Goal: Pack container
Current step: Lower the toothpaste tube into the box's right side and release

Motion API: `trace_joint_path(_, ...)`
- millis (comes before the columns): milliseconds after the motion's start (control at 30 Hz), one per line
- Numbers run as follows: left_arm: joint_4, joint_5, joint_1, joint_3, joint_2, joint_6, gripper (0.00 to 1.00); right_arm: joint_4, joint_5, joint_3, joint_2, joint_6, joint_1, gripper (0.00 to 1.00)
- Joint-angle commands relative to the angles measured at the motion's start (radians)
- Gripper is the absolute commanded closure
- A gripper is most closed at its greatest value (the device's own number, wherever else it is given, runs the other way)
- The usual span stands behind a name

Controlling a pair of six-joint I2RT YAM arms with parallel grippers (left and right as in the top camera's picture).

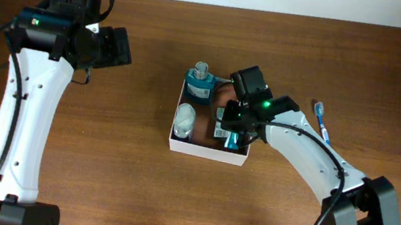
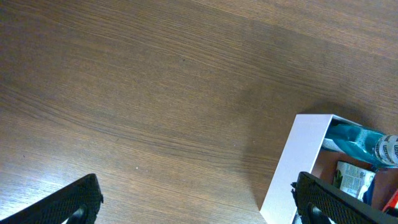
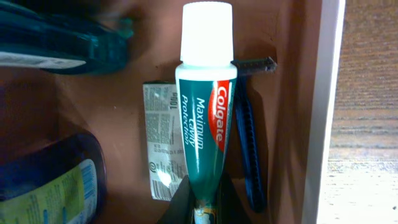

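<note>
The container [image 1: 206,151] is a shallow white box with a reddish-brown inside, at mid-table; its white corner also shows in the left wrist view [image 2: 292,162]. My right gripper [image 3: 202,205] is shut on the tail of a green Colgate toothpaste tube [image 3: 205,106] and holds it over the box floor. Under it lie a small sachet [image 3: 163,143] and a blue razor [image 3: 249,143]. A teal bottle [image 1: 200,82] and a white-capped jar [image 1: 184,120] sit in the box. My left gripper [image 2: 196,202] is open over bare table, left of the box.
A blue toothbrush [image 1: 322,120] lies on the wooden table to the right of the box. A dark blue bottle with a yellow label [image 3: 50,180] fills the lower left of the right wrist view. The right arm reaches over the box's right side.
</note>
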Motion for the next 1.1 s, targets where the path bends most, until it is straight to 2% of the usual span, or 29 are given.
trace_joint_path(0,-0.001,-0.004,0.002,0.009,-0.01,-0.005,0.01,0.013,0.023,-0.007,0.005,-0.028,0.006,0.96)
trace_joint_path(667,-0.001,-0.004,0.002,0.009,-0.01,-0.005,0.01,0.017,0.023,-0.008,0.05,-0.035,0.006,0.94)
trace_joint_path(1067,-0.001,-0.004,0.002,0.009,-0.01,-0.005,0.01,0.036,-0.02,-0.005,0.049,-0.062,0.006,0.73)
